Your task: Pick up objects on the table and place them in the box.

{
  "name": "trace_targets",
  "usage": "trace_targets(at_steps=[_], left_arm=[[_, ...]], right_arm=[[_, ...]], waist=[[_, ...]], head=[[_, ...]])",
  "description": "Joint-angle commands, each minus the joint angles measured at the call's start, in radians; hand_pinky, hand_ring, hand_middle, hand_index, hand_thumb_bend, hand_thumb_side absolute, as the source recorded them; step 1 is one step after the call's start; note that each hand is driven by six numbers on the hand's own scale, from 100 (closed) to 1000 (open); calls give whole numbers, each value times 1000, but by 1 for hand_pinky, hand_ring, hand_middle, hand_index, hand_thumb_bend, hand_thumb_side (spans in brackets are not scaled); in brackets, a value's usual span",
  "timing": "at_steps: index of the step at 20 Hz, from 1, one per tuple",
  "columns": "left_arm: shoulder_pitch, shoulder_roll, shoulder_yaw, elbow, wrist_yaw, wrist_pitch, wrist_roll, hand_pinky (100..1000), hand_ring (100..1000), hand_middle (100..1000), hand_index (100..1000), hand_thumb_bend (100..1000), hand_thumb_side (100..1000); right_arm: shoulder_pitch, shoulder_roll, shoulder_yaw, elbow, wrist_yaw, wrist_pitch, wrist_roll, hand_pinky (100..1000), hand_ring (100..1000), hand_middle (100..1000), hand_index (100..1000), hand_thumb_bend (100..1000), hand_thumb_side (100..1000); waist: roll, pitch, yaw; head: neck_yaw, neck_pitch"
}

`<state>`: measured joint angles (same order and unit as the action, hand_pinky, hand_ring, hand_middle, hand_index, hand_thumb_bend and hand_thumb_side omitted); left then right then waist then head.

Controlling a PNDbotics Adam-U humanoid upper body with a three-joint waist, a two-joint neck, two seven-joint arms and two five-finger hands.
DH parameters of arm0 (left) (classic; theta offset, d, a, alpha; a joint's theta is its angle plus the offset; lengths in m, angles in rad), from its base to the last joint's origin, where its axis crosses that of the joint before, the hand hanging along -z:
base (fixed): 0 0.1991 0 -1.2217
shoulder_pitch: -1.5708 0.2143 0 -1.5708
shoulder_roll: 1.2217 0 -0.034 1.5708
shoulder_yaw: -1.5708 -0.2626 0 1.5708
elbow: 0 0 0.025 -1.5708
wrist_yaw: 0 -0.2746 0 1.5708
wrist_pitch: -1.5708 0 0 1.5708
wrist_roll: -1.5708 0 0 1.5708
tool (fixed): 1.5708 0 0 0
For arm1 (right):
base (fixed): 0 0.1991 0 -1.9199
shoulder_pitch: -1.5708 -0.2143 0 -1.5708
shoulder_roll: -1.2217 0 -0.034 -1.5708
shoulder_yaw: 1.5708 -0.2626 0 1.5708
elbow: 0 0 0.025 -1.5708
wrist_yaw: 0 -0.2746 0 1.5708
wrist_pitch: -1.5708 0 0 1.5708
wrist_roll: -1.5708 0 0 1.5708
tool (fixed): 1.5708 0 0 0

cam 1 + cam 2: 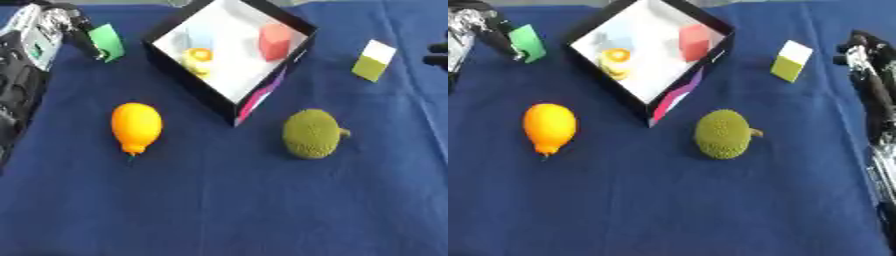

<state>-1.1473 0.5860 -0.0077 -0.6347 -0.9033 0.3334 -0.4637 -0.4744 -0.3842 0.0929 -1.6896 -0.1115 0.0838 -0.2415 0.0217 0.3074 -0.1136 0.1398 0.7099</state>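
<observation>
The left robot hand (87,37), at about ten o'clock from the box (188,87), has its fingers pinched on a green block (107,41) held just off the box's left wall; so the step in hand looks like carrying that block to the box, which already holds a red block (275,41), a yellow piece (198,56) and a pale blue one (199,36). The next move calls for swinging the block toward three o'clock, clearing the black rim, then releasing it; an orange fruit (136,126) at seven o'clock, a bumpy green fruit (311,134) at five and a yellow-green block (374,61) at three wait on the blue counter (224,210); the right robot hand (866,55) idles at the right edge, and I cannot tell whether its fingers are apart.
</observation>
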Motion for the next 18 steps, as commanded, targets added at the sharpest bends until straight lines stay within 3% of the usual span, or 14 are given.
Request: trace_targets(at_steps=[1,7,13,18], left_arm=[[-45,27,-2,-41,17,-6,15,826,812,686,561,237,100],[-128,17,-74,-179,46,-90,-24,820,805,678,551,222,100],[-160,-52,-170,-313,83,-173,-85,809,803,684,554,267,100],[-174,-129,-212,-330,61,-204,-65,809,804,688,550,304,100]], right_arm=[[-9,-18,-5,-16,-3,0,1,982,762,716,860,100,704],[-3,-23,-5,-15,-2,-1,2,982,762,716,860,100,705],[-7,-19,-2,-17,-4,-2,7,981,763,717,860,100,706],[-11,-15,4,-17,-5,-1,13,982,763,717,860,100,706]], waist=[[-15,-9,3],[-12,-18,8],[-9,-23,1],[-8,-28,-5]], head=[[1,0],[10,8],[22,6],[34,6]])
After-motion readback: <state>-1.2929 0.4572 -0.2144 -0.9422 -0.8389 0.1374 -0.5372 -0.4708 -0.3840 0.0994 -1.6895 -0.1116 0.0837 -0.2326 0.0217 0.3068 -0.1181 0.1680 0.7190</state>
